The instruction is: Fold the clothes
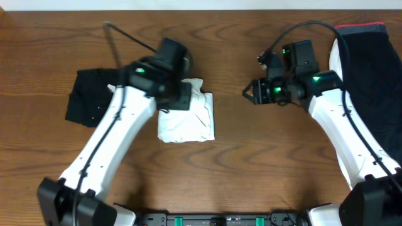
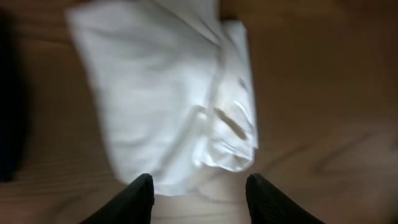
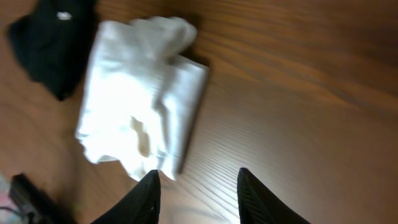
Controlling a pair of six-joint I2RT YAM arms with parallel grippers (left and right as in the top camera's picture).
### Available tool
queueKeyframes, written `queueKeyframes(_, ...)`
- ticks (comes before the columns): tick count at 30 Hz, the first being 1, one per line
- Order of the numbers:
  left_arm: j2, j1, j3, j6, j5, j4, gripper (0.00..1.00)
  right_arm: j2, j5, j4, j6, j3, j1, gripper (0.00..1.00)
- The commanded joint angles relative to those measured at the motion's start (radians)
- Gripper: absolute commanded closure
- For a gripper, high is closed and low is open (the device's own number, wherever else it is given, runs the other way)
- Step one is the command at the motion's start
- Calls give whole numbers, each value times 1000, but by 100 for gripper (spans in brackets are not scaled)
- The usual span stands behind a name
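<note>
White tee (image 1: 186,118) folded just ahead of my L pincer (image 2: 199,180), spread & empty; R pincer (image 3: 199,174) spread too. Next: grab black garment (image 1: 88,94) to its left.

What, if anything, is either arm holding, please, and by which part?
Nothing is held: left and right jaws stand open, and the shirt lies free.

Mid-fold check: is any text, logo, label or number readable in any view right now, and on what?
None readable.
White shirt: no print shows on its folded faces.
Black garment: a small white patch, too blurred to read.
Dark garment with a red edge: no text visible.
</note>
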Motion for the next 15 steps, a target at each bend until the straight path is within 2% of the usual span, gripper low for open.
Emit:
queueKeyframes(1, 29, 74, -17, -3, -13, -10, 50, -14, -68, 48, 13, 8, 84, 58)
queueKeyframes(3, 55, 100, -46, -3, 5, -9, 50, 2, -61, 93, 30, 3, 143, 53)
queueKeyframes(6, 106, 121, -105, -3, 46, 11, 51, 61, 3, 161, 87, -2, 234, 53)
queueKeyframes(7, 123, 121, -123, -3, 59, 21, 54, 85, 18, 182, 105, -2, 254, 56)
queueKeyframes(9, 159, 121, -163, -3, 78, 42, 57, 143, 21, 239, 132, -2, 291, 71)
queueKeyframes(11, 194, 121, -196, -3, 78, 52, 61, 197, 22, 294, 162, -2, 312, 82)
queueKeyframes(15, 233, 136, -262, -10, 75, 69, 67, 296, 23, 399, 225, -2, 323, 88)
